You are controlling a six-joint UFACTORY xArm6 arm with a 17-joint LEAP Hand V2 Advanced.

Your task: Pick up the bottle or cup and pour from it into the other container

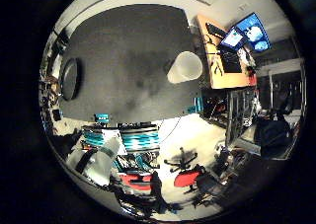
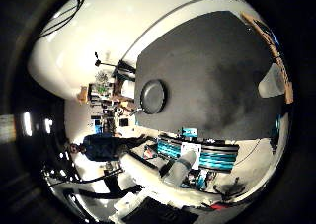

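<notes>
The palm looks down from well above a dark grey surface (image 1: 123, 61), and nothing fills either view, so no object is close to the hand. No fingers show in either picture, so I cannot tell whether they are spread, curled or holding anything. The nearest robot part is the white arm (image 2: 168, 172) with a grey joint, seen past the near edge of the surface in the thumb side view; the little finger side view shows the same white and grey body low beside the surface.

On the surface itself stand two things, well apart. A translucent white cup (image 1: 185, 67) sits upright near one edge of the surface, on the side next to a wooden desk (image 1: 217, 61); its open mouth faces the camera and what it contains cannot be made out. A dark round pan (image 2: 153, 96), with a short handle pointing off towards the edge, lies flat near the opposite end of the surface. Between cup and pan the surface bears faint darker blotches.

Along the near edge of the surface, below it, runs a rack of teal and white striped gear (image 2: 197, 155). Further off, the wooden desk carries lit blue monitors (image 1: 247, 34) and a keyboard. On the pale floor beyond stand red office chairs (image 1: 187, 177).
</notes>
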